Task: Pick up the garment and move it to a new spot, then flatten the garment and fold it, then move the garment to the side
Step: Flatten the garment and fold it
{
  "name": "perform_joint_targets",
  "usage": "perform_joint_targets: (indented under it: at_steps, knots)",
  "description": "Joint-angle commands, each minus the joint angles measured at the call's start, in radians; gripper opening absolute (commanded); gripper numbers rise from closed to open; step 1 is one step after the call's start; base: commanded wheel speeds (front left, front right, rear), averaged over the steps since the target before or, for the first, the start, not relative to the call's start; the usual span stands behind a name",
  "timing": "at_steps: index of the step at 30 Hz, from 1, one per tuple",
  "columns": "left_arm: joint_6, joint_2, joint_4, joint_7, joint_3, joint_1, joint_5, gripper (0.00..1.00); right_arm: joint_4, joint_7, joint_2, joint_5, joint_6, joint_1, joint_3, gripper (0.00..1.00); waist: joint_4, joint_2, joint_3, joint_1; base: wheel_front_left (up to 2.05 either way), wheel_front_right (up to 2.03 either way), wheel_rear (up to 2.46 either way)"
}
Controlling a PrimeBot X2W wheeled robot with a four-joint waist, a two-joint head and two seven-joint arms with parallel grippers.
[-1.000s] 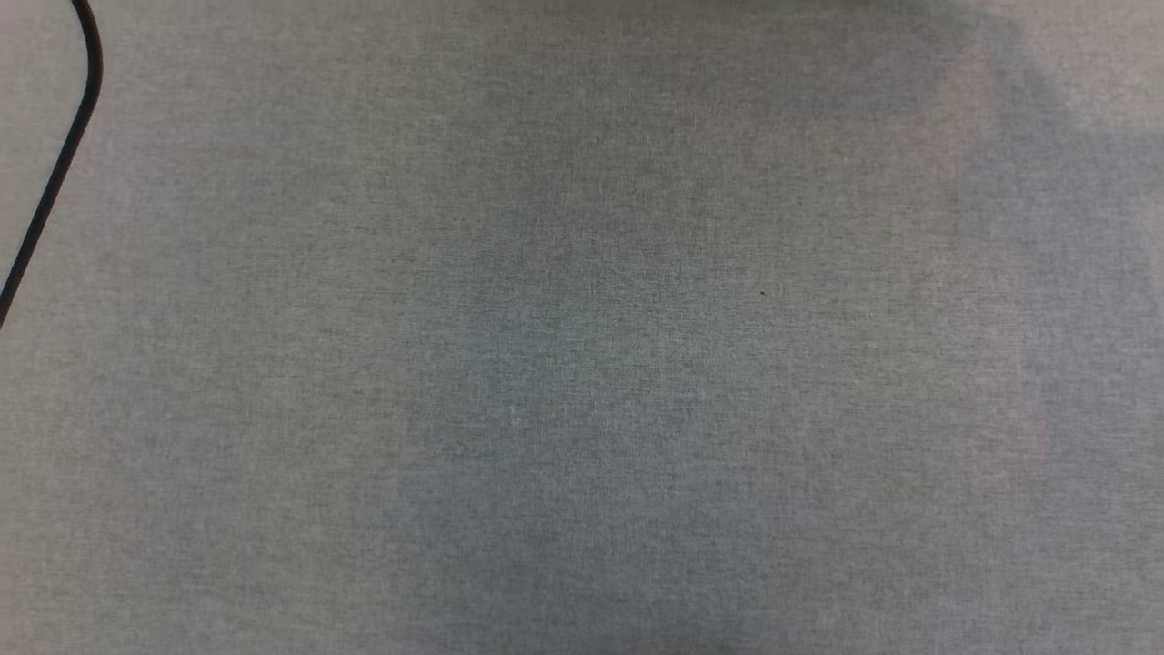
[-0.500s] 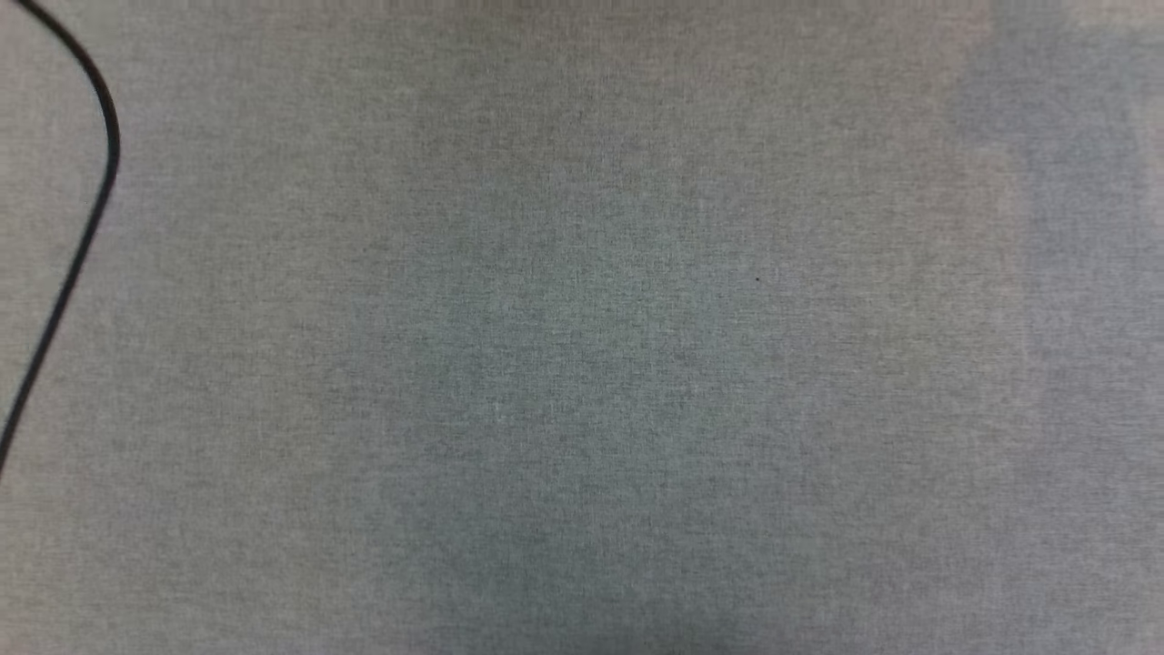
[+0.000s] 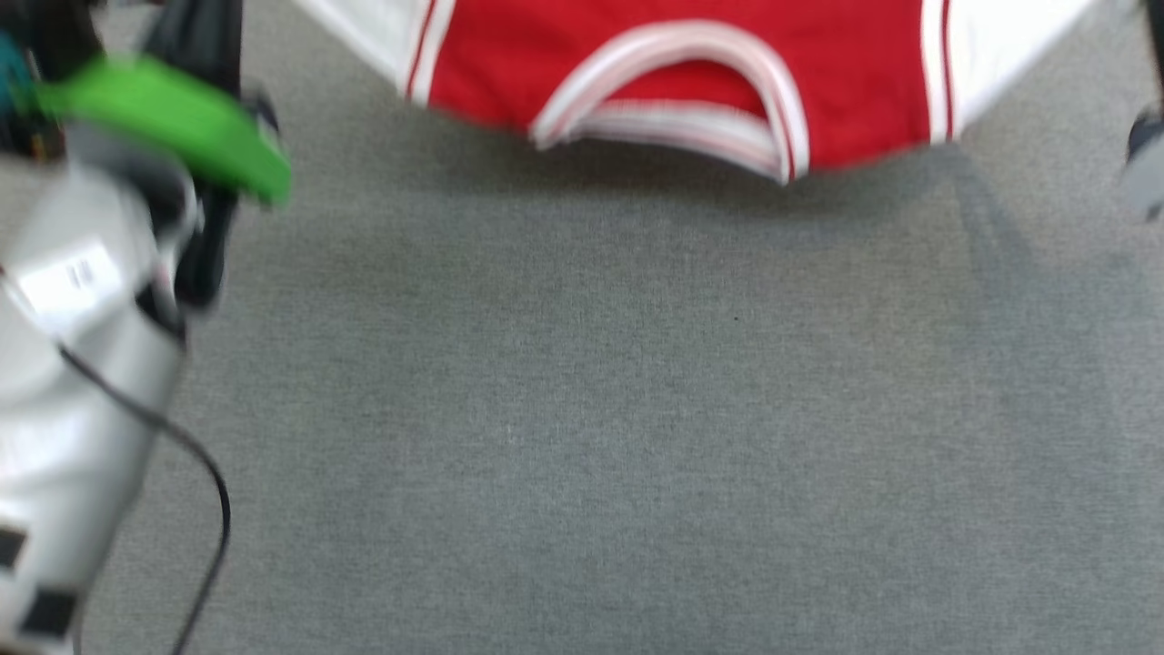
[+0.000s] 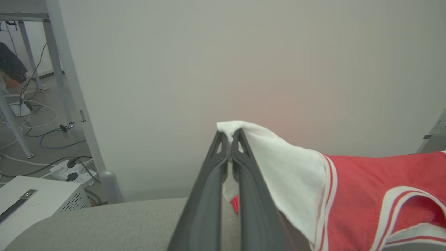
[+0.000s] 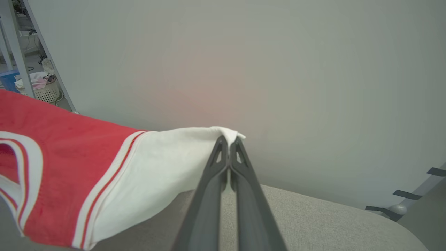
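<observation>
We see the head view smeared by motion blur, arm (image 3: 73,364) and garment (image 3: 673,82) soft; a diffuse shadow lies under the garment on the worktop (image 3: 637,409). Wrist views are sharp, evenly lit.

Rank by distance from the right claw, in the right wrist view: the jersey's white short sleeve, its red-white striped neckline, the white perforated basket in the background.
1. The white short sleeve: pinched in the shut right claw, spreading to its left.
2. The red-white striped neckline: at the left edge, across the red body.
3. The white perforated basket: upper left, far behind the jersey.
</observation>
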Motion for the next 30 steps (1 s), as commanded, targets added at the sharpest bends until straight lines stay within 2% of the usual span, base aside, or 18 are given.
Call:
perform_joint_targets:
  at_steps: [1,9,14,20,24,30]
  knots:
    - [0.02,0.012,-0.032,-0.006,0.01,0.089,-0.003,0.0,-0.016,-0.008,-0.007,0.006,-0.008,0.062,-0.012,0.0,0.004,0.0,-0.073,0.0001,0.0,0.0,0.0]
    - [0.12,0.07,-0.219,-0.006,-0.006,0.539,-0.034,0.0,-0.13,0.017,-0.025,0.01,-0.008,0.494,-0.145,0.0,0.033,0.0,-0.191,0.0001,0.0,0.0,0.0]
    - [0.181,0.099,-0.277,-0.005,-0.013,0.733,-0.062,0.0,-0.232,0.076,0.016,0.001,-0.008,0.764,-0.272,0.0,0.043,0.0,-0.242,0.0001,0.0,0.0,0.0]
    - [0.232,0.112,-0.309,0.001,-0.032,0.872,-0.08,0.0,-0.346,0.185,0.098,-0.027,-0.008,1.031,-0.418,0.0,0.048,0.0,-0.272,0.0001,0.0,0.0,0.0]
    - [0.251,0.106,-0.295,0.0,-0.034,0.938,-0.094,0.0,-0.404,0.267,0.158,-0.058,-0.008,1.161,-0.493,0.0,0.05,0.0,-0.277,0.0001,0.0,0.0,0.0]
    - [0.253,0.082,-0.253,-0.003,-0.039,0.982,-0.09,0.0,-0.44,0.36,0.229,-0.109,-0.008,1.261,-0.548,0.0,0.052,0.0,-0.275,0.0001,0.0,0.0,0.0]
